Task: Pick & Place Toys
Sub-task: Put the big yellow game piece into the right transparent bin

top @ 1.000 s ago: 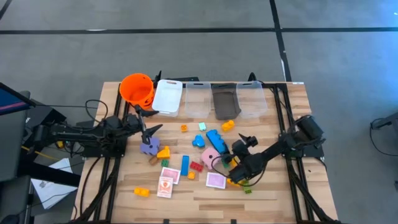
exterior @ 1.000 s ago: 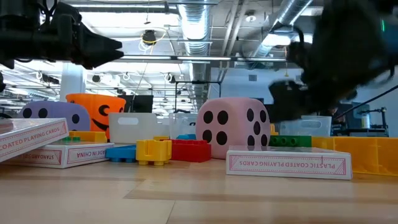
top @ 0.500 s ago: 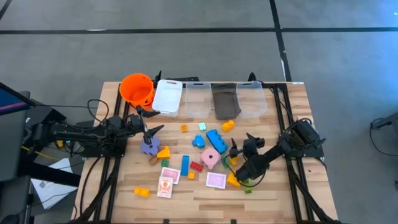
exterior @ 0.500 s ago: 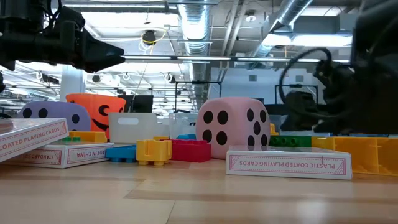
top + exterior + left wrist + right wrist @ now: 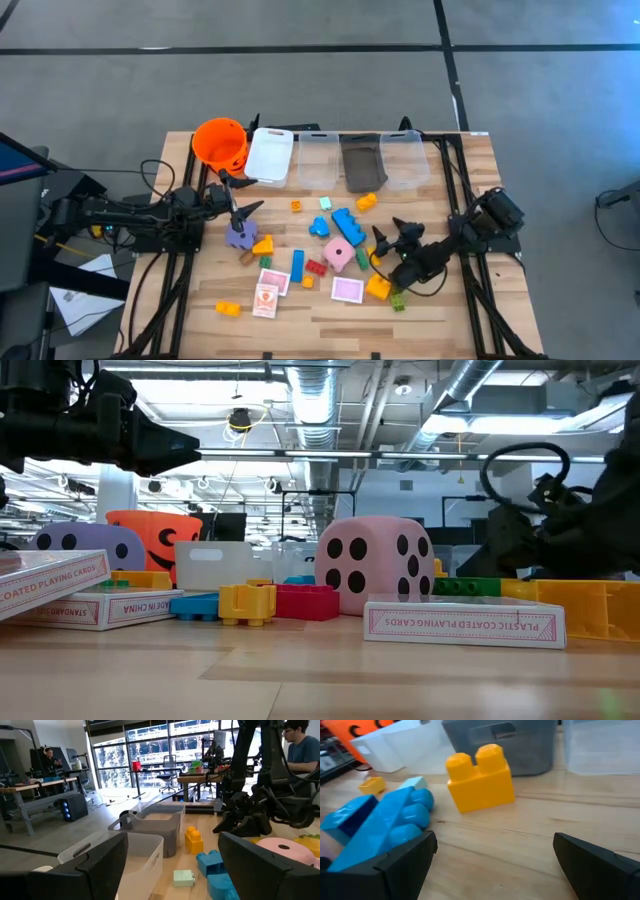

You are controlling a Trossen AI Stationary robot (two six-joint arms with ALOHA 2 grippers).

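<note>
High view: toys lie scattered over the middle of the wooden surface (image 5: pixel 440 330). The pink die (image 5: pixel 338 254) sits near centre, the purple die (image 5: pixel 239 236) at 9 o'clock from it, and blue bricks (image 5: pixel 345 223) just at its 12 o'clock. Card packs (image 5: pixel 347 290) lie toward 6 o'clock. An orange bucket (image 5: pixel 221 143) and a row of bins (image 5: pixel 321 160) line the 12 o'clock edge, probably as drop-off points, so the loose toys are not yet sorted.

Right end effector (image 5: pixel 390 238) sits low at 3 o'clock of the pink die, fingers spread and empty. The right wrist view shows a yellow brick (image 5: pixel 480 777) and a blue brick (image 5: pixel 382 827) ahead of the gap, neither between the fingers. The low, wide stance looks like a lineup for a pick among these pieces; which one cannot be told.

Left end effector (image 5: pixel 240 195) hovers at 12 o'clock of the purple die, fingers spread, holding nothing, likely waiting clear of the right arm's work.
</note>
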